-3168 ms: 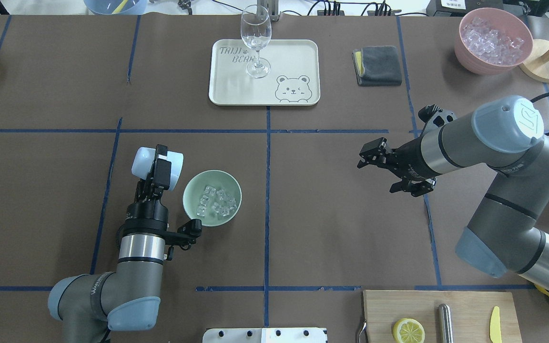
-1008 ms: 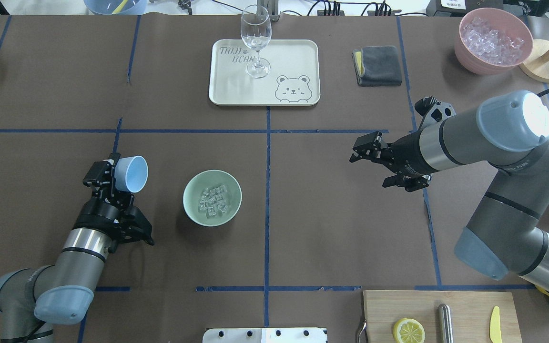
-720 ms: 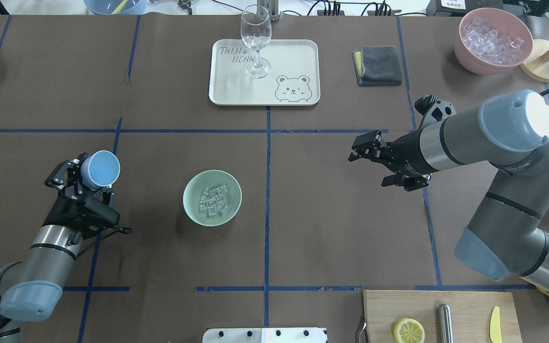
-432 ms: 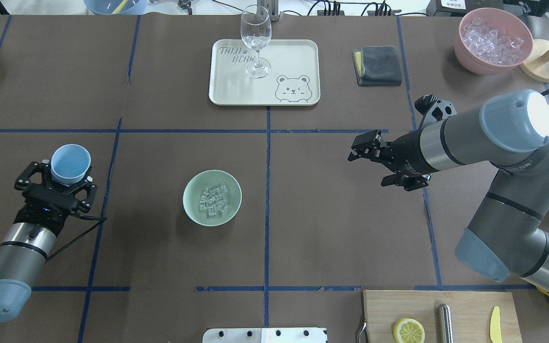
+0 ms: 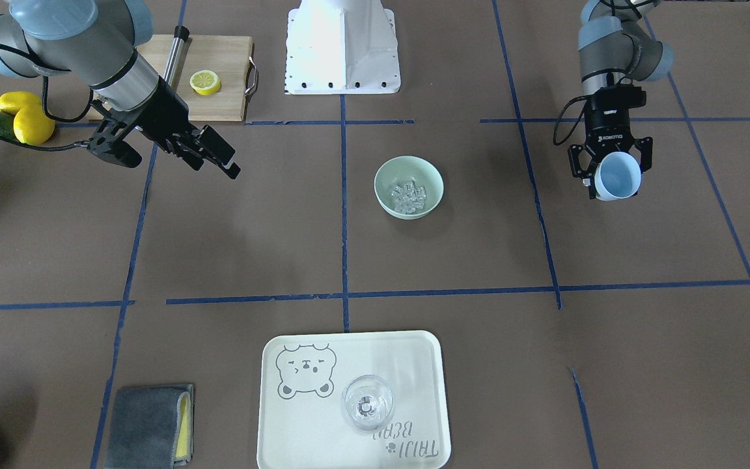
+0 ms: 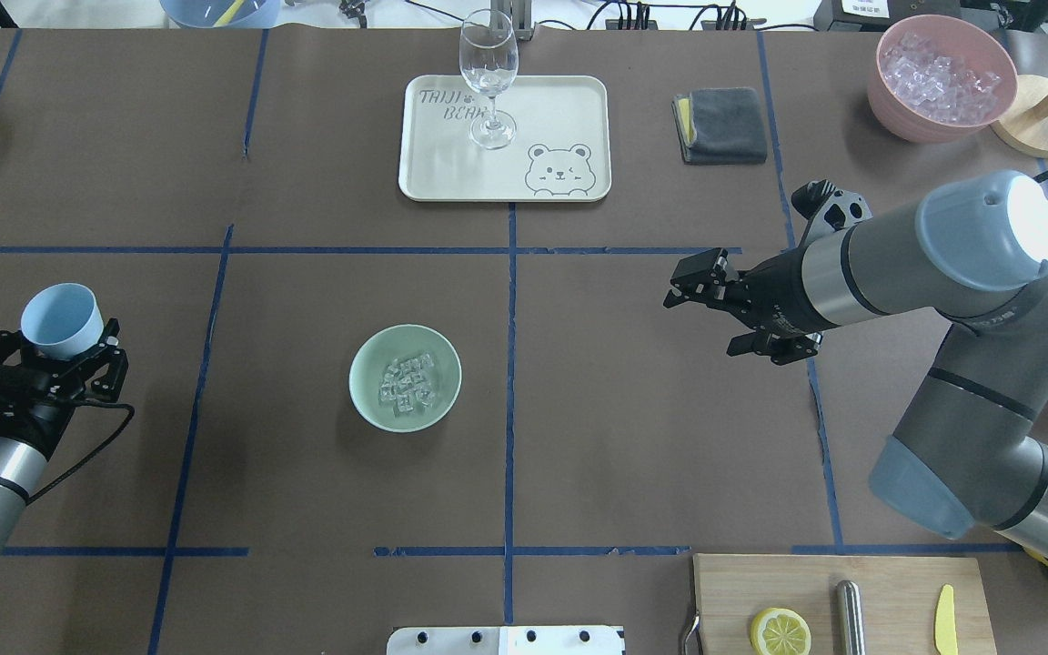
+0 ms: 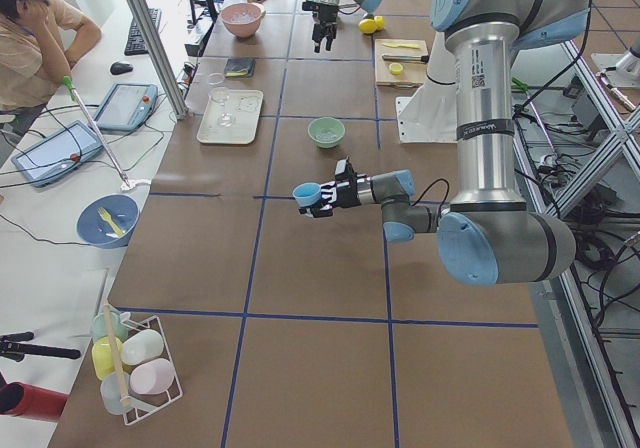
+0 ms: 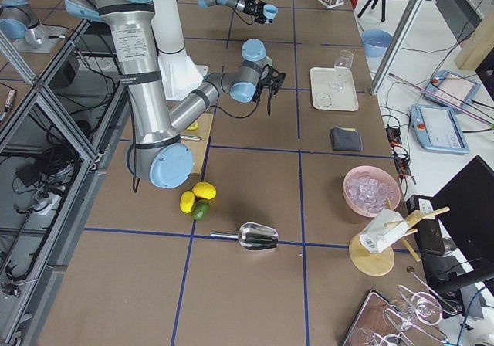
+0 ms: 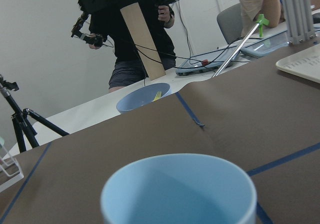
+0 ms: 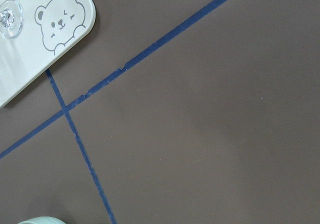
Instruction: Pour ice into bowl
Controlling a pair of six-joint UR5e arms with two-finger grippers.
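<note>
Ice (image 6: 406,384) was in the bowl (image 6: 405,377), a clump of clear cubes on the bottom, none visible on the table around it. Bowl sat upright on the brown table (image 6: 306,182), just on the robot's left of the centre tape line (image 6: 510,364), between the two arms and well apart from both.

Left gripper (image 6: 58,350) was at the far left edge of the overhead view, fingers clamped on a blue cup (image 6: 62,320). Cup was upright, mouth up; the left wrist view showed only bare blue inside it.

Right gripper (image 6: 704,323) hung over the right half of the table, jaws spread wide, holding nothing, pointing toward the centre.

Far side of the table: a tray (image 6: 579,91) with a bear print and a wine glass (image 6: 488,77) standing on it, a folded grey cloth (image 6: 724,125) beside the tray, and a pink bowl (image 6: 906,118) full of cubes in the far right corner. A cutting board (image 6: 897,582) with a lemon slice (image 6: 780,630) lay at the near edge.
</note>
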